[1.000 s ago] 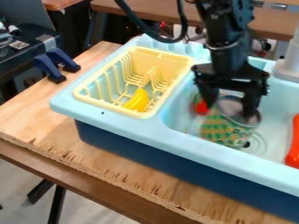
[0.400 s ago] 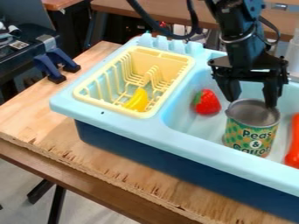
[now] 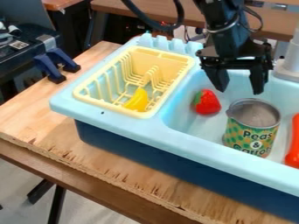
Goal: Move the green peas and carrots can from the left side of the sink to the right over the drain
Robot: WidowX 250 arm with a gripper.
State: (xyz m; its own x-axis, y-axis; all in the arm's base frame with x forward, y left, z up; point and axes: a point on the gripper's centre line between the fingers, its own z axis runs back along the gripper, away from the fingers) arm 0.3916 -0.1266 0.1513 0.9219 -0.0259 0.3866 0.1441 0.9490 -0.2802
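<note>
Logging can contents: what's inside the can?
Bare grey inner wall shows in the open-topped can; no contents seen. Its near side hides part of the inside.

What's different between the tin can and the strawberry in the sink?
The can is larger; the strawberry is smaller. The can is an open-topped cylinder, while the strawberry is rounded and tapered. The can's label is patterned green and orange; the strawberry is red. Both sit in the sink basin.
</note>
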